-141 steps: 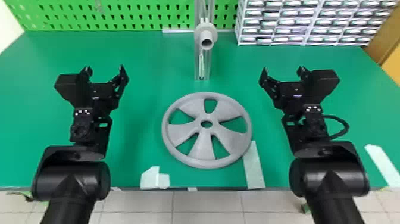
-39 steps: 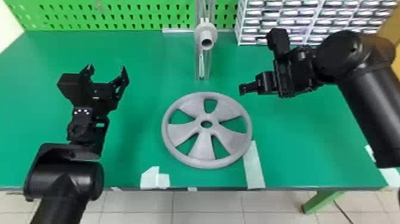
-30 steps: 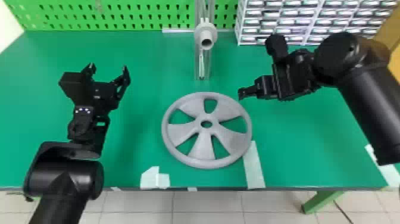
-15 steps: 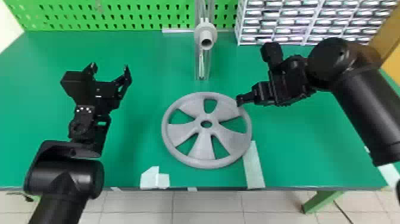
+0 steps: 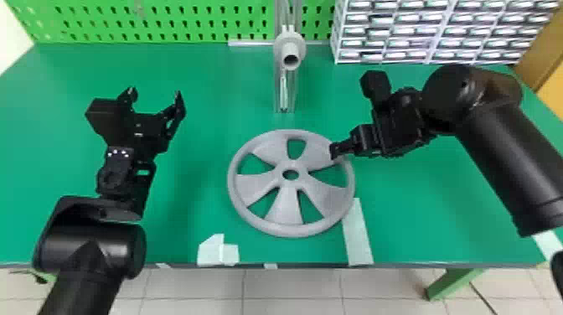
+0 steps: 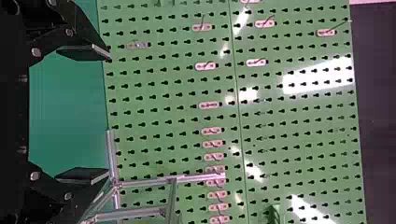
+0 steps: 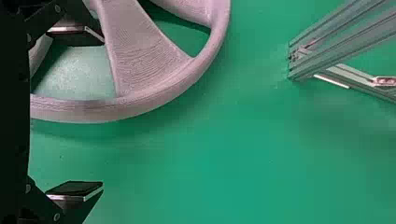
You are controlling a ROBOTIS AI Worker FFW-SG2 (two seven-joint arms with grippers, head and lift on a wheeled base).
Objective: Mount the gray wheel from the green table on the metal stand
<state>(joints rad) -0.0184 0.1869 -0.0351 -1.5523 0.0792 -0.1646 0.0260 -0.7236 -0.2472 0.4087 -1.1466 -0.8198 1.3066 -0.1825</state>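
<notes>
1. We see the right gripper (image 7: 102, 113) has shifted toward the front edge of the green table (image 5: 419, 218), up to the gray wheel's right rim; fingers apart, straddling it, not clamped.
2. Gray wheel (image 5: 285, 209) unmoved, flat near the front edge, about mid-table; metal stand (image 5: 279, 92) behind, toward the back edge.
3. We judge: grasp being lined up, mounting not begun; closing off-centre could skid the wheel.
4. Left gripper (image 5: 155, 92) parked over the table's left side, fingers apart.
</notes>
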